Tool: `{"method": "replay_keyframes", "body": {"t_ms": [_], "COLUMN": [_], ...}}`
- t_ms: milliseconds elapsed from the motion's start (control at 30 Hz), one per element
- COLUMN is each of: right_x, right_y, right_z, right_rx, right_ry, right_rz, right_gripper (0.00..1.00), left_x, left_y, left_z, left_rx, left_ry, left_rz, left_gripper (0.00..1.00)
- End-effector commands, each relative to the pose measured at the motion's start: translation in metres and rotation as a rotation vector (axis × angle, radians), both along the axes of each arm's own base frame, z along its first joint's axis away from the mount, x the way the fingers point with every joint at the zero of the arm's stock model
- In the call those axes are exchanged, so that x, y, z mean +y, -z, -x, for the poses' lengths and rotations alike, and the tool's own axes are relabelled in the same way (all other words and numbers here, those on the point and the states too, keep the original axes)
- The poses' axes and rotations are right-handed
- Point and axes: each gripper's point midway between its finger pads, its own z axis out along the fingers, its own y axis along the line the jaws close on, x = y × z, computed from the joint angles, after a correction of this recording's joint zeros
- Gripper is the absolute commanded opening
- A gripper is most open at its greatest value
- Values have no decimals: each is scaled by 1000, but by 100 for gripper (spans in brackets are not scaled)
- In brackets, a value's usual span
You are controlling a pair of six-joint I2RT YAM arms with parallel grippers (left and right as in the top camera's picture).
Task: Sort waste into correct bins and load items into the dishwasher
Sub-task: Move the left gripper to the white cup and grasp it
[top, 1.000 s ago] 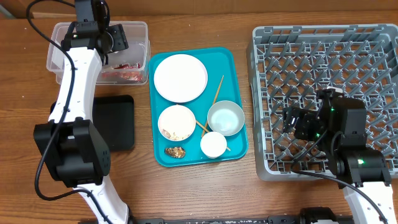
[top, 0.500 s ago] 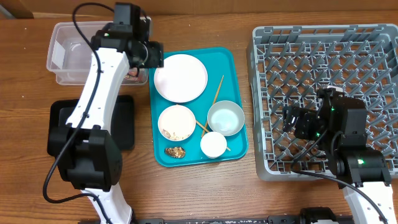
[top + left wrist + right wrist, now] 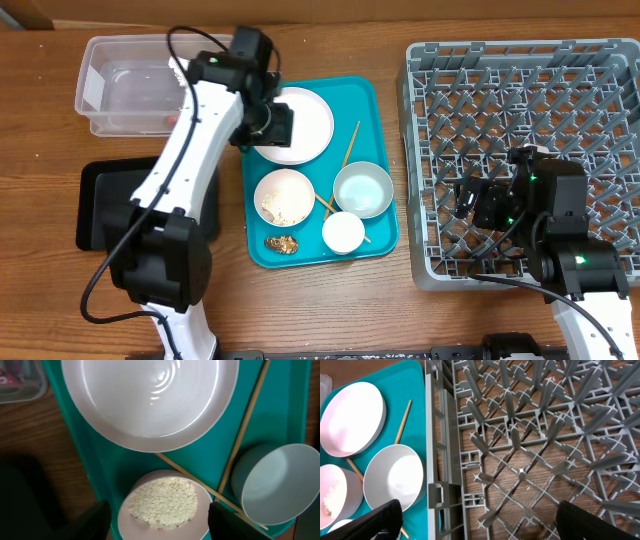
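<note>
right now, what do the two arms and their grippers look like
The left arm has white shells, black joints and a loose black cable, ending in a black left gripper. The right arm shows black housings with small green lights, a white lower link, a black cable and a black right gripper.

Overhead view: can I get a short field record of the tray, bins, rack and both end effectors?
teal tray: plate, rice bowl, pale blue bowl, cup, chopsticks, brown lump
clear tub: red wrapper inside
black tray: partly hidden by left arm
dish rack: no dishes seen
left end effector: open, empty, above teal tray
right end effector: open, empty, above dish rack
</note>
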Motion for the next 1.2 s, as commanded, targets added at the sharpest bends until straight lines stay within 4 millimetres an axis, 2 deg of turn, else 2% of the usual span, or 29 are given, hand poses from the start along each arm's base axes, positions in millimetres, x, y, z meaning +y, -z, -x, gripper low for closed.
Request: {"method": "replay_keyframes", "body": {"t_ms": [0, 600, 733, 867, 933, 1067, 1167], "right_x": [-1, -8, -8, -8, -8, -8, -8], "right_y": [-11, -8, 3, 18, 24, 25, 27], "right_z": [-2, -1, -4, -6, -4, -1, 4], "right_rx": [-22, -10, 29, 93, 122, 134, 151], "right_ry": [3, 30, 29, 27, 27, 27, 27], "right_rz": [6, 39, 40, 43, 44, 44, 45], "right_gripper": [100, 100, 100, 100, 100, 100, 100], "left_x": [-14, -42, -43, -41, -40, -36, -41], "left_y": [-14, -12, -11, -10, -9, -8, -8], "left_z": [5, 23, 29, 40, 46, 67, 80], "left_rx": [-28, -9, 11, 52, 80, 167, 203], "left_ry": [20, 101, 116, 119, 120, 91, 111], "left_rz": [18, 5, -6, -20, -20, -40, -58], "left_gripper": [64, 64, 65, 64, 59, 57, 57]}}
